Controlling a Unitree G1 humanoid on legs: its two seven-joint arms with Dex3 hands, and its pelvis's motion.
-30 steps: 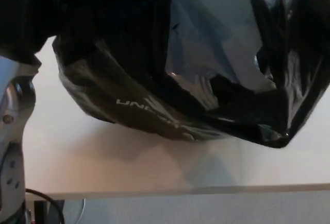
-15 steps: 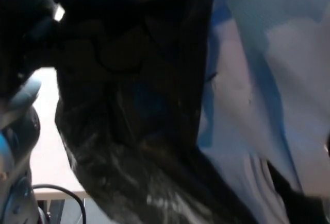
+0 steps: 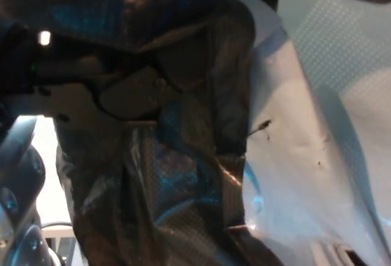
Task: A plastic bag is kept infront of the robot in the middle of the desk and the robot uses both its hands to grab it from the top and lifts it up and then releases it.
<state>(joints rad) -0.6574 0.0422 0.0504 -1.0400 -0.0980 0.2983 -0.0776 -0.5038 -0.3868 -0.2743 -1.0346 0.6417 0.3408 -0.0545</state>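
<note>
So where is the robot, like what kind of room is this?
Hard to tell. The black plastic bag fills almost the whole view. A sliver of pale desk and a dark cable hint at an office or lab.

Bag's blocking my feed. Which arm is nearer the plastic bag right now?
Left, as far as shows: the left arm sits right beside the plastic bag at lower left. The right arm is out of sight.

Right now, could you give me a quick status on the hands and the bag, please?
Hands hidden, grip can't be confirmed. Bag raised right up to the camera, filling nearly the whole view. Only a sliver of desk shows at left.
</note>
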